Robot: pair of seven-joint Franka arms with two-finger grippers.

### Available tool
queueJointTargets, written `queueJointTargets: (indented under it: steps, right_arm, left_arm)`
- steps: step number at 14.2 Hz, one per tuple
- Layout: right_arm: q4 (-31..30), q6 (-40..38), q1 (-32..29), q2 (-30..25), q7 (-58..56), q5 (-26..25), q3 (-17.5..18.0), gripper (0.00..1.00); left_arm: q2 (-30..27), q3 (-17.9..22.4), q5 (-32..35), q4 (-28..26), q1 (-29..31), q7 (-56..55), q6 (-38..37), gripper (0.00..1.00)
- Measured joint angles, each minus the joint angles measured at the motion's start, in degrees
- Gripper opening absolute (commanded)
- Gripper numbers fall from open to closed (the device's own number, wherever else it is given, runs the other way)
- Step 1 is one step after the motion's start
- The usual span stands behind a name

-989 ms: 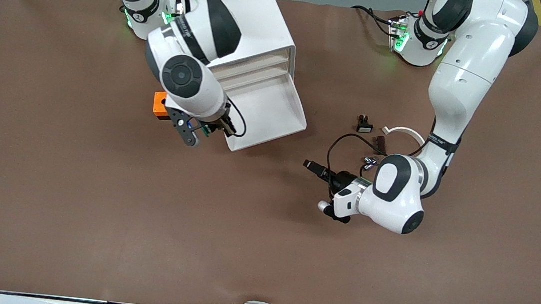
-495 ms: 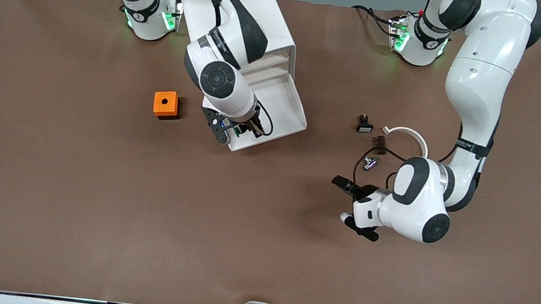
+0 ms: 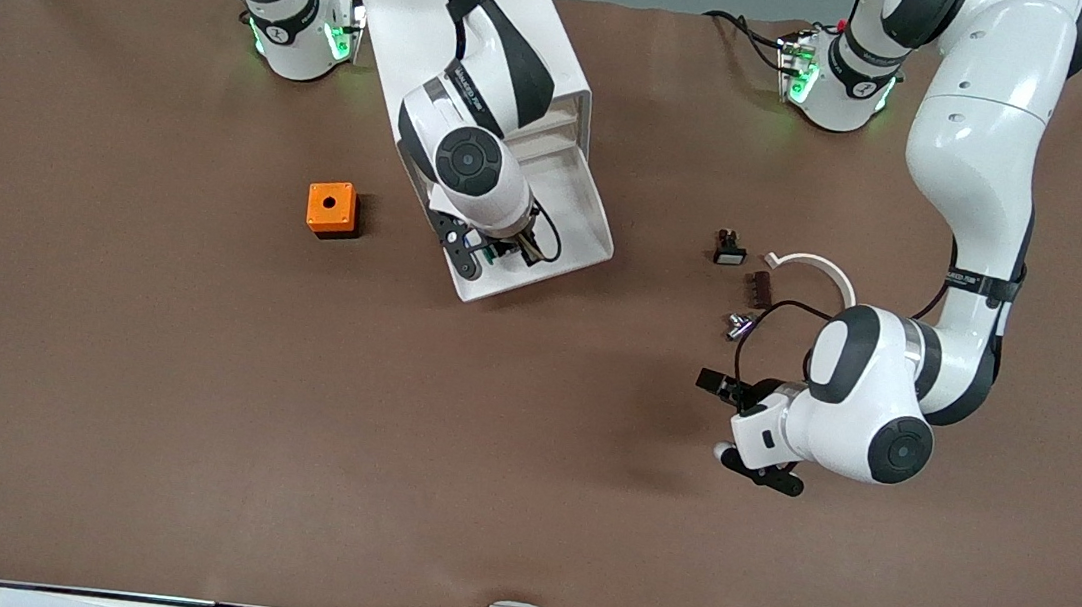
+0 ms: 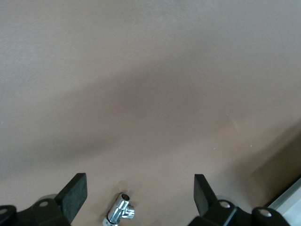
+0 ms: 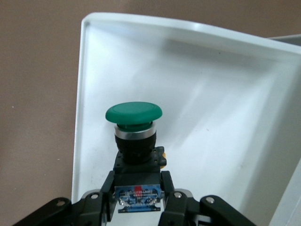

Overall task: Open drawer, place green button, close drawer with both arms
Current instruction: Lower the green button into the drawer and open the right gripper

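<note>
1. Brown table (image 3: pixel 138 402) carries the white cabinet (image 3: pixel 490 27), its lowest drawer (image 3: pixel 571 211) pulled out;
2. my right gripper (image 3: pixel 498 251) clamps the button (image 5: pixel 133 123) over that drawer;
3. my left gripper (image 3: pixel 740 420) gapes wide over bare table.

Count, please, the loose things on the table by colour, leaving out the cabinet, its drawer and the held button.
Orange: 1, the cube
Black: 1, the small part with a white face
White: 1, the curved strip
Dark brown: 1, the small block
Silver: 1, the metal fitting
Total: 5
</note>
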Motion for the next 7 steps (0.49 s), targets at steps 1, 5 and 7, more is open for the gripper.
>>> queueJointTargets:
  steps: [1, 5, 7]
  right_arm:
    - [0.0, 0.0, 0.2, 0.1, 0.0, 0.0, 0.0, 0.14]
    - [0.0, 0.1, 0.8, 1.1, 0.0, 0.0, 0.0, 0.18]
    - [-0.1, 0.1, 0.8, 1.7, 0.0, 0.0, 0.0, 0.19]
  left_arm:
    - [-0.2, 0.0, 0.8, 0.0, -0.3, -2.3, 0.2, 1.00]
    - [-1.0, 0.1, 3.9, 0.1, -0.9, -15.8, 1.6, 1.00]
    - [-2.0, 0.1, 5.0, 0.1, -1.0, -22.5, 1.6, 1.00]
